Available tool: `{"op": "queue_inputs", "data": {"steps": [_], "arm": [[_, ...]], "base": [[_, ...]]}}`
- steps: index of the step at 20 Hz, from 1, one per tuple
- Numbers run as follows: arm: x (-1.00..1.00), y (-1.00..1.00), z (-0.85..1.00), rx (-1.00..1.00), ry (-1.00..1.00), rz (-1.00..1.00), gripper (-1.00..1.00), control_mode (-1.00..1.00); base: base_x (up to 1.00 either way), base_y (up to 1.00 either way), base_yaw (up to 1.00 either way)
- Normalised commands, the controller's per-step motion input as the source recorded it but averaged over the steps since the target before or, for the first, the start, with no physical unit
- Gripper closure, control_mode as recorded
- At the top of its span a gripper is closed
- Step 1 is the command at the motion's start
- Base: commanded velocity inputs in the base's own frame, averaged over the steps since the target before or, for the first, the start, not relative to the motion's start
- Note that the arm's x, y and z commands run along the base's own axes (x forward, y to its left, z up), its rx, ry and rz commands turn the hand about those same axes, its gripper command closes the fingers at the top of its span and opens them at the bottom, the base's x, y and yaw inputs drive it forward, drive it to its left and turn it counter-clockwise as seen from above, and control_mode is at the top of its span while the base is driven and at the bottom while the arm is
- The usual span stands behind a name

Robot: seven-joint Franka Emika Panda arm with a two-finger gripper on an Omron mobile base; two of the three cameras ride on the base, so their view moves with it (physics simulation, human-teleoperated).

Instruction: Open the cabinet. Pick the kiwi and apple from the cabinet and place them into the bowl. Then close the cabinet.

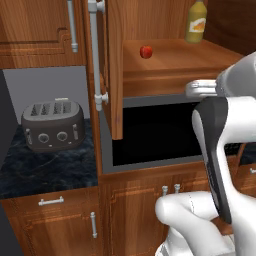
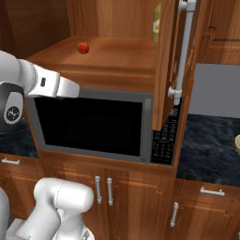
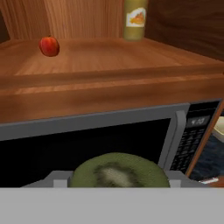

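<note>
Nearest the hand camera sits the kiwi [image 3: 119,170], cut face up, lodged between the jaws, which stand fairly wide and closed on it; the gripper [image 3: 118,181] itself is plainly seen in front of the fruit. So the step in hand looks to be carrying the kiwi to the bowl.

Just beyond is the microwave [image 2: 93,126], its dark door close under the hand. Above it the cabinet [image 1: 115,70] is open, one door swung out at each side of the opening. The apple [image 3: 49,46] lies on the shelf [image 3: 109,70], well back, with a yellow bottle [image 3: 134,19] deeper in toward the rear corner.

At the right edge of the right base view, a pale rim on the counter [image 2: 211,140] is probably the bowl [image 2: 237,143], well apart from the hand and past the right door [image 2: 166,65].

To do this well, I would keep the grip steady, draw the hand back clear of the shelf edge and microwave, then swing round the open door rather than through it. Release only once the kiwi hangs low over the bowl's middle, since an oval fruit may roll off a rim.
</note>
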Motion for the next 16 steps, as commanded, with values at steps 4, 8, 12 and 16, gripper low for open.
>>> {"op": "queue_inputs", "data": {"steps": [4,8,12,16], "arm": [[-0.25,0.01,-0.07,0.0,0.01,0.0,1.0,-1.0],[-0.15,0.0,-0.01,0.0,0.01,0.0,1.0,-1.0],[-0.04,0.0,0.0,0.0,0.01,0.02,1.0,-1.0],[0.0,0.0,0.0,0.0,0.02,0.06,1.0,-1.0]], "base": [[0.0,0.0,0.0],[0.0,0.0,0.0],[0.0,0.0,0.0],[0.0,0.0,0.0]]}}
